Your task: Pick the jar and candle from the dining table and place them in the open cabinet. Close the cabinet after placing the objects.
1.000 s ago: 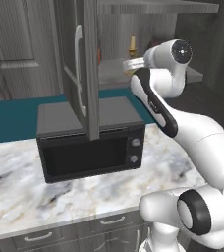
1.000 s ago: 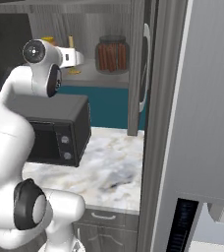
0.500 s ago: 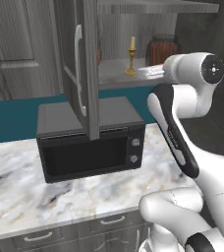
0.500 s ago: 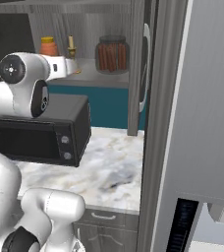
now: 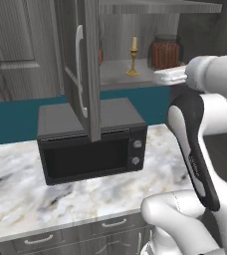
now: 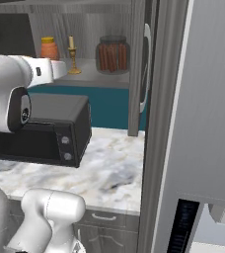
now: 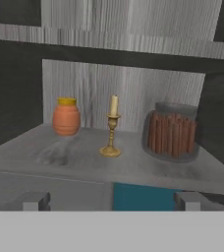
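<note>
Tool point(image 7: 111, 201) agape before upright candle point(image 7: 112, 129)

Both base views look forward and down from behind the arm, left and right, sharing the microwave point(image 5: 91, 149) and the cabinet point(image 5: 80, 64) shelf. The hand view faces that shelf close, level, head-on.

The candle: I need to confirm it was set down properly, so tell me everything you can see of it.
The candle is a short pale-yellow taper standing upright in a slim brass-coloured holder with a flared round base. It rests on the grey shelf inside the open cabinet, between the small orange bottle and the jar, apart from both. Nothing grips or touches it but the shelf.
</note>
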You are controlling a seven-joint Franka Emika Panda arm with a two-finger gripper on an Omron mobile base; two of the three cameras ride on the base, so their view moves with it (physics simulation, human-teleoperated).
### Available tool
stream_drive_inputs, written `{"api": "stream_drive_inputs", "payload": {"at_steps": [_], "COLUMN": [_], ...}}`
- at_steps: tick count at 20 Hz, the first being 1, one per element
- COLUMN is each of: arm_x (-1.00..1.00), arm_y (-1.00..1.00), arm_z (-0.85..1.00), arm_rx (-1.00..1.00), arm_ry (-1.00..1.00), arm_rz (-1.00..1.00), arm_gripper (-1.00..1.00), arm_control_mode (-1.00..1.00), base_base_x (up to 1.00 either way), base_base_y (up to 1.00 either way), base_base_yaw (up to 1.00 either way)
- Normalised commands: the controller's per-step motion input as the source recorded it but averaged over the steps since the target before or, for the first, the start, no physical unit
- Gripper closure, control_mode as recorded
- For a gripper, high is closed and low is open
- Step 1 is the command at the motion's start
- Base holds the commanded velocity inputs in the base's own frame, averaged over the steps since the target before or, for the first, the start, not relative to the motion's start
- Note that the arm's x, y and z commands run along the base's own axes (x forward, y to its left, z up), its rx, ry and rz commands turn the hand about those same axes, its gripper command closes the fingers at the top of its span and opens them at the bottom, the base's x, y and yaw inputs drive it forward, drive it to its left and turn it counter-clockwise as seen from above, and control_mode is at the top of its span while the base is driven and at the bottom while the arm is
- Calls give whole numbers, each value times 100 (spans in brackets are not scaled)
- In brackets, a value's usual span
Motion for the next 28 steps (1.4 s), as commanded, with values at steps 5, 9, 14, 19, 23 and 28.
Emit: {"api": "stream_drive_inputs", "payload": {"at_steps": [5,9,14,19,23,28], "arm_x": [-100,-100,-87,-68,-41,-17], "arm_y": [-14,-13,-16,-25,-18,-5], "arm_z": [12,2,3,4,0,-2], "arm_rx": [0,0,0,0,0,0], "arm_ry": [1,1,3,4,1,0], "arm_rz": [-5,-5,-7,-9,-4,0], "arm_gripper": [-100,-100,-100,-100,-100,-100], "arm_control_mode": [-100,-100,-100,-100,-100,-100], "base_base_x": [0,0,0,0,0,0], "base_base_y": [0,0,0,0,0,0], "base_base_yaw": [0,0,0,0,0,0]}}
